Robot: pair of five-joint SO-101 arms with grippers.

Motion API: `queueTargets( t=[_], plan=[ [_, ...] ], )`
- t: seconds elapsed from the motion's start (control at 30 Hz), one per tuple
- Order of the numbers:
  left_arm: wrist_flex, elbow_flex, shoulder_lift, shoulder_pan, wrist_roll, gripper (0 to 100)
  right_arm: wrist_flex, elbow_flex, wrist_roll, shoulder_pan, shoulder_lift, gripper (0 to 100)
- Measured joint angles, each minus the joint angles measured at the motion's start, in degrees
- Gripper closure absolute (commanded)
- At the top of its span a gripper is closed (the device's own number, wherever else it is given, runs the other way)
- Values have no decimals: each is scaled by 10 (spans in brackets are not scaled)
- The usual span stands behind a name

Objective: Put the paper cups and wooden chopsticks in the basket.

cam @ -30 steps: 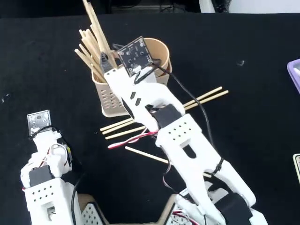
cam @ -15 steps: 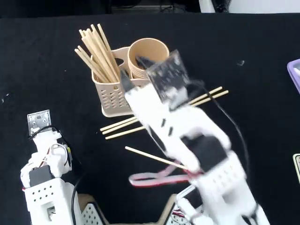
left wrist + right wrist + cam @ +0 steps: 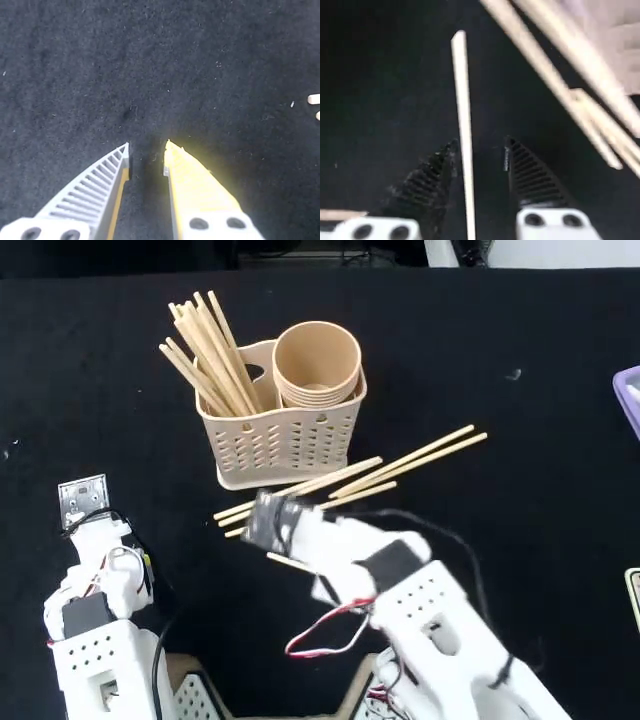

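- Right wrist view: right gripper (image 3: 481, 145) released, jaws straddling 1 loose chopstick (image 3: 461, 100).
- More chopsticks (image 3: 430, 452) lie beside the basket (image 3: 280, 440).
- The left gripper (image 3: 146, 146), parted, hangs over black table (image 3: 150, 60).

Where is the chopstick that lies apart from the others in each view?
High view: single chopstick near the lower middle, partly under an arm.
Right wrist view: single chopstick inside the open right end effector.
Left wrist view: pale tips at the edge; cannot tell.
Shared landmark: the loose chopstick bundle.
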Motion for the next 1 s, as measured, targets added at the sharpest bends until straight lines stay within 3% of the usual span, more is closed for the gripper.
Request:
queueTargets(
  t=[0.37,0.8,0.93,1.0],
  plan=[
    [0,0,0,0,0,873,-110,36,33,0,156,857],
    [0,0,0,0,0,873,-106,-20,35,2,242,862],
    [0,0,0,0,0,873,-106,-25,35,3,248,992],
    [0,0,0,0,0,873,-111,-26,35,4,248,979]
  ],
)
